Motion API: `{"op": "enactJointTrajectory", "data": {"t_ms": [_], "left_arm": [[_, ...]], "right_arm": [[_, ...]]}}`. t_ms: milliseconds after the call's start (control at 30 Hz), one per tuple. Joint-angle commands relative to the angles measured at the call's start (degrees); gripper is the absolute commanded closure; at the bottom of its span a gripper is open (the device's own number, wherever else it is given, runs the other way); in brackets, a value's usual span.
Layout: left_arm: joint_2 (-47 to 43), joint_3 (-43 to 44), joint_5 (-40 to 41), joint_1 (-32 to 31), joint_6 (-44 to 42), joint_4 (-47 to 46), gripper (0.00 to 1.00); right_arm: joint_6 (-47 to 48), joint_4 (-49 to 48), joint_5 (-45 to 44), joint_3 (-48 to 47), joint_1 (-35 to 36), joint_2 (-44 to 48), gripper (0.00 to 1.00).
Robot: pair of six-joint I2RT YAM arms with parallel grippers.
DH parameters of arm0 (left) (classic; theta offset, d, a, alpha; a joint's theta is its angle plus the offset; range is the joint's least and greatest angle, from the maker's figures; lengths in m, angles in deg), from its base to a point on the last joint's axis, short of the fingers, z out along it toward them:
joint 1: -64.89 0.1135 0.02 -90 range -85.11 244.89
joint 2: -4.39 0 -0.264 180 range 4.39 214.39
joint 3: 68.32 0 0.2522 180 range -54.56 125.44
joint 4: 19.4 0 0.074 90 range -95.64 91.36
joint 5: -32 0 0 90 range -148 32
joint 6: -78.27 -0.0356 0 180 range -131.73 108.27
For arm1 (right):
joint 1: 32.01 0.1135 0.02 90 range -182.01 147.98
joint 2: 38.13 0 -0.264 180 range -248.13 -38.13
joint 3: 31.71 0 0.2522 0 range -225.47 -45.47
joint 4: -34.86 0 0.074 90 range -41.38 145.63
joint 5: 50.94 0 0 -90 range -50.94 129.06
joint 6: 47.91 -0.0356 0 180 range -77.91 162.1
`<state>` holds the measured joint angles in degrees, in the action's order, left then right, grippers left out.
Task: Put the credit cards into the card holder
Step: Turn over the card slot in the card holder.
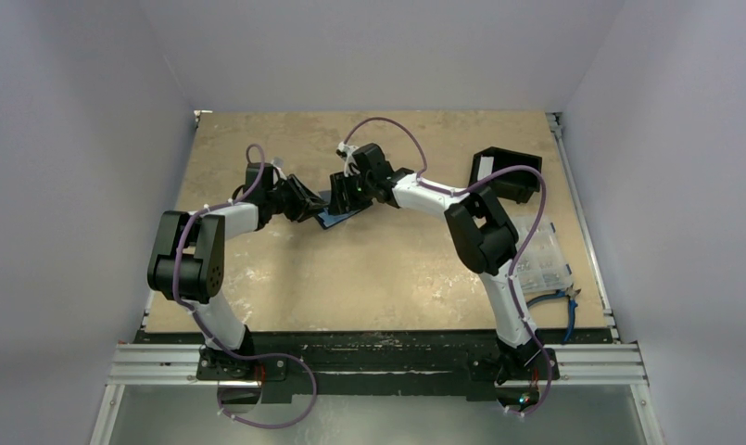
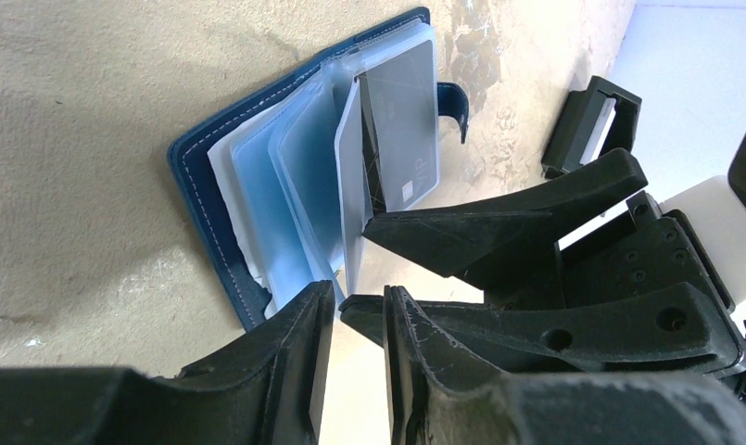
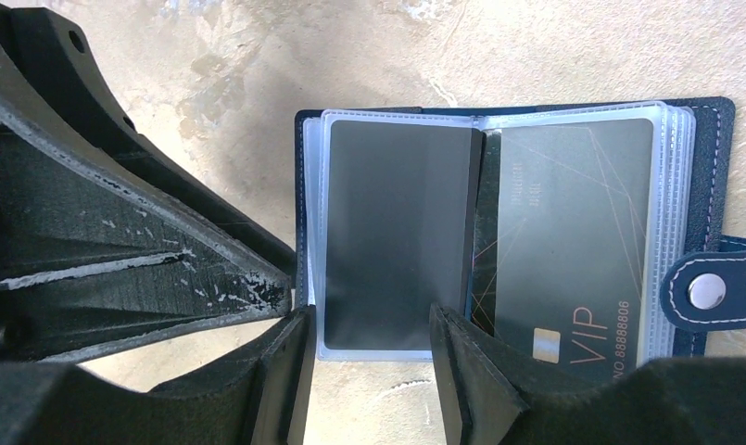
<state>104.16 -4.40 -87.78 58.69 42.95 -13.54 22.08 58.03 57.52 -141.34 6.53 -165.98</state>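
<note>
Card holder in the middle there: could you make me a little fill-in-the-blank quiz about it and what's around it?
1. The card holder lies ___ on the table, its clear sleeves showing.
2. The card on the page beside the snap strap bears the letters ___.
3. In the top view, the black box with the white label stands to the ___ of the card holder.

Missing words: open; VIP; right.
</note>
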Motion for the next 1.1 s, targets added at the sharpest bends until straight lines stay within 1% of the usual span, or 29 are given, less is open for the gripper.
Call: {"op": "enactJointTrajectory", "data": {"t_ms": [0,200,300,433,733,967,1067], "left_arm": [[0.12,1.78,-0.23,-0.36,-1.53,-0.73,0.68],[-2.01,2.25,-1.13,0.08,-1.27,-0.66,0.55],[-3.75,4.34,0.39,0.16,-2.93,2.08,0.46],[-3.34,7.24,2.36,0.25,-4.85,4.63,0.37],[2.48,11.54,2.09,0.30,-3.70,2.92,0.36],[5.35,12.07,2.32,0.15,-3.42,1.79,0.36],[6.68,11.71,1.53,0.07,-2.48,-0.18,0.36]], "right_arm": [[1.37,0.10,-2.94,-1.59,-0.66,4.25,0.45],[1.35,0.20,-2.47,-1.58,-1.08,4.32,0.45],[1.38,0.15,-2.30,-1.46,-1.10,4.29,0.45],[1.30,0.09,-1.69,-1.45,-1.11,4.13,0.46],[1.29,-0.09,-1.29,-1.41,-1.19,4.30,0.46],[1.23,0.04,-0.96,-1.53,-1.24,4.17,0.46],[1.21,0.08,-0.80,-1.68,-1.21,3.95,0.46]]}}
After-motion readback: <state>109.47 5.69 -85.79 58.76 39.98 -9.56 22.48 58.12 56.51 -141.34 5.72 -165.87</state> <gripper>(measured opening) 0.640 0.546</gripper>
